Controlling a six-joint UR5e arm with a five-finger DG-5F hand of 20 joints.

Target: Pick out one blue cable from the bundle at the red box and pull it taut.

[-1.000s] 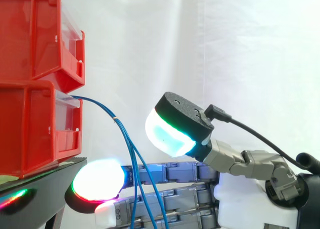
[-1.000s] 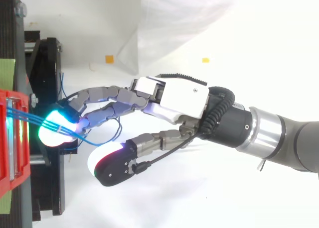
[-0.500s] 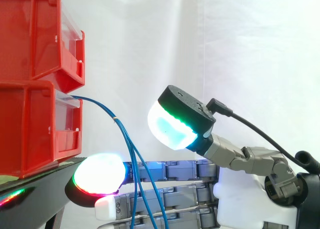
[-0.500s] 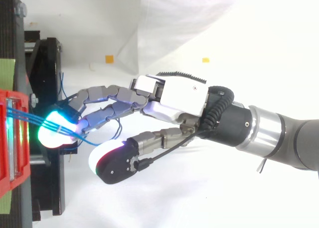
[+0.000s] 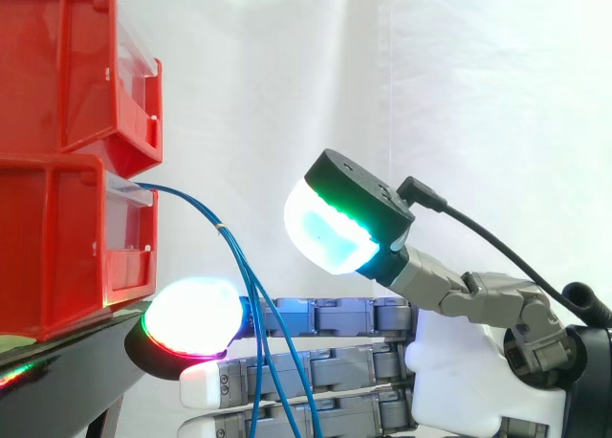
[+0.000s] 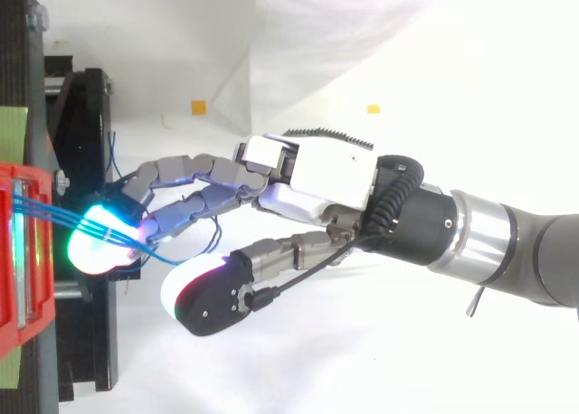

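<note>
Several thin blue cables (image 5: 235,256) leave the front of the lower red bin (image 5: 67,242) and hang down in a bundle. In the top view the blue cables (image 6: 50,215) run from the red bin (image 6: 18,251) across my glowing fingertips (image 6: 98,238). My hand (image 5: 459,361) reaches in from the right with straight fingers, and the cables pass down among them. Its fingertip (image 5: 191,318) glows white and red close to the bin. The thumb pad (image 5: 330,229) stands apart, above and right of the cables, not touching them. From above, the hand (image 6: 317,174) has its thumb (image 6: 199,292) spread to the side.
A second red bin (image 5: 67,65) is stacked on the lower one. Both rest on a black stand (image 6: 86,143). A white curtain hangs behind. Small yellow marks (image 6: 197,107) lie on the white floor.
The hand has risen slightly in the side view, fingers still straight among the cables. The thumb shifted a little. The cables hang as before.
</note>
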